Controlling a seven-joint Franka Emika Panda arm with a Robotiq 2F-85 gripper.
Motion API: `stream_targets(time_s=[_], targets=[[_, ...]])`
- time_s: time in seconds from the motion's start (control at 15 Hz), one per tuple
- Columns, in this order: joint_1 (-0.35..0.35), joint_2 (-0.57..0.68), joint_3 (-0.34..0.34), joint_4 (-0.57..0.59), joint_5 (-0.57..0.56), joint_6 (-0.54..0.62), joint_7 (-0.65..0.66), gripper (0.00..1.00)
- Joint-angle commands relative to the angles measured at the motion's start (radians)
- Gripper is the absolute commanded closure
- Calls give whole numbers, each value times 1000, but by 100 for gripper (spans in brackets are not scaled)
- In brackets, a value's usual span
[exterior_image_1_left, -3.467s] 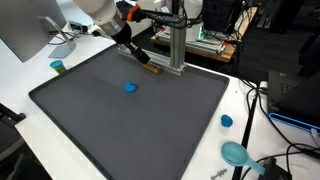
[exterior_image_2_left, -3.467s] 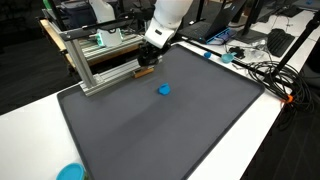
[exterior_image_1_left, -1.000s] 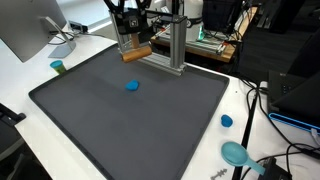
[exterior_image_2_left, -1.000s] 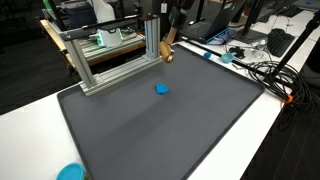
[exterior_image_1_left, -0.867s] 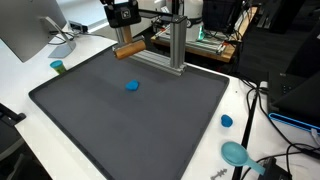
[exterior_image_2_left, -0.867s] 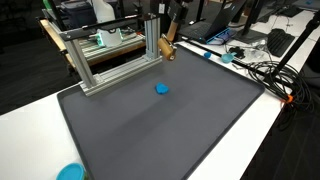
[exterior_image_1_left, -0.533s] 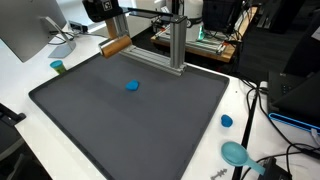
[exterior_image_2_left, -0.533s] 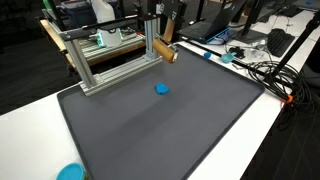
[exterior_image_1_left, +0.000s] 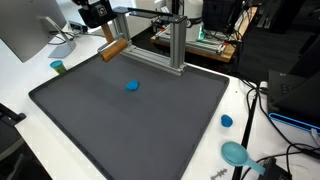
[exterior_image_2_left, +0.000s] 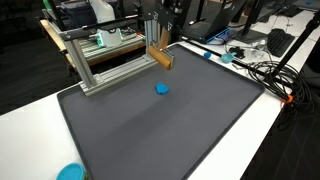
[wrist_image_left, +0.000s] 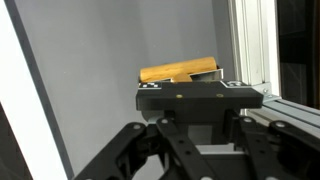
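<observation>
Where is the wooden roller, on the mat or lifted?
Lifted: the gripper is shut on the roller, which hangs above the mat in both exterior views.

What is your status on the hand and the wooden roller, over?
Hand shut on wooden roller, held above grey mat. Blue disc lies apart on mat. Metal frame close alongside.

a lab: aluminium frame (exterior_image_1_left: 176, 45), monitor (exterior_image_1_left: 20, 32), loose cables (exterior_image_2_left: 256, 70).

The gripper (exterior_image_1_left: 96, 6) has lifted the wooden roller (exterior_image_1_left: 115, 48) off the mat (exterior_image_1_left: 130, 125). It is holding it near the metal frame (exterior_image_1_left: 176, 45).
</observation>
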Motion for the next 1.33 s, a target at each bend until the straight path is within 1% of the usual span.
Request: stream_targets(time_s=[0.0,0.2,0.47,0.8,1.0,1.27], targets=[[13,12,-7,-73,27,88,32,78],[7,34,-7,-139,56,162,56,78],[-16,41,3,-236,126,249,8,78],[-22,26,0,-341,125,389,-31,78],[-22,-3,-4,-375,112,432,-36,78],[-19,-4,-12,-381,103,429,-44,78]])
